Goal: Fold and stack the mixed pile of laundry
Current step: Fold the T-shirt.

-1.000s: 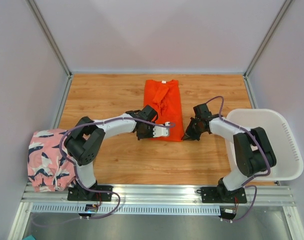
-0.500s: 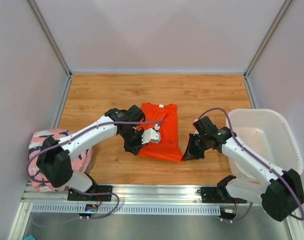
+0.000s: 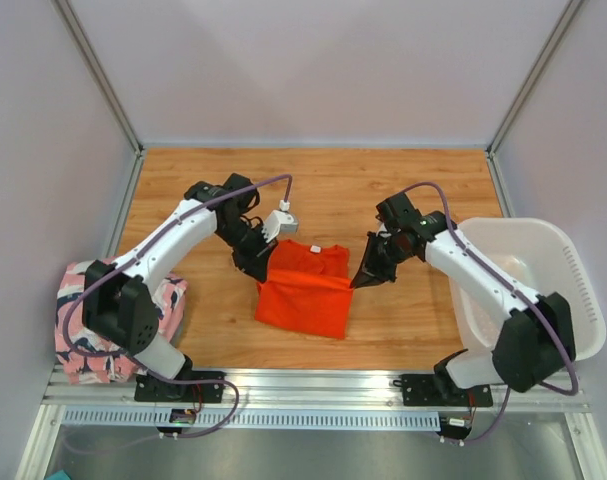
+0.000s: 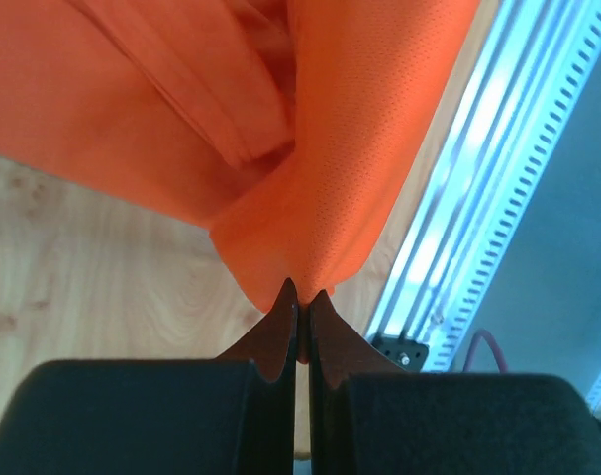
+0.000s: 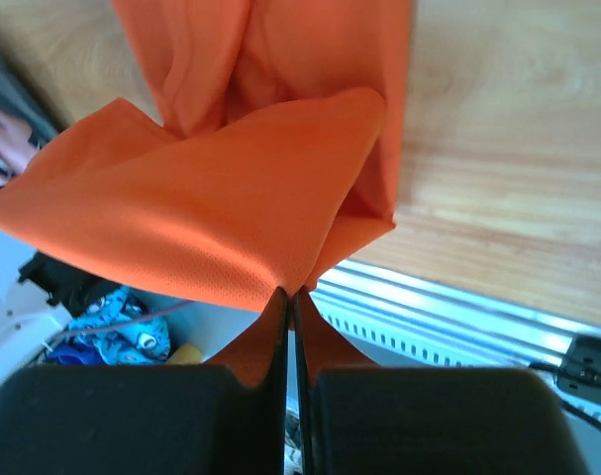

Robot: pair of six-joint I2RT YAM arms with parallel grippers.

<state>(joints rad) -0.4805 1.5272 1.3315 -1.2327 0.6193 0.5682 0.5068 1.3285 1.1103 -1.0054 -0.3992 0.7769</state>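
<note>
**Folding the orange shirt (image 3: 303, 298): both hem corners held**

Left end effector (image 3: 262, 262) and right end effector (image 3: 365, 277), each pinched shut on a hem corner of the orange shirt. The shirt hangs between them, left of the white basket (image 3: 575, 292), with its upper part on the table (image 3: 413, 335). A pink patterned garment (image 3: 88, 335) lies far left of the basket. Judged step: folding the shirt. The next move calls for laying both corners down evenly, then letting go.

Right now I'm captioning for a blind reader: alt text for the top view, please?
The left tool and right tool pinch an orange shirt by two corners over a wooden table. Pink clothes lie left, white basket right.
</note>
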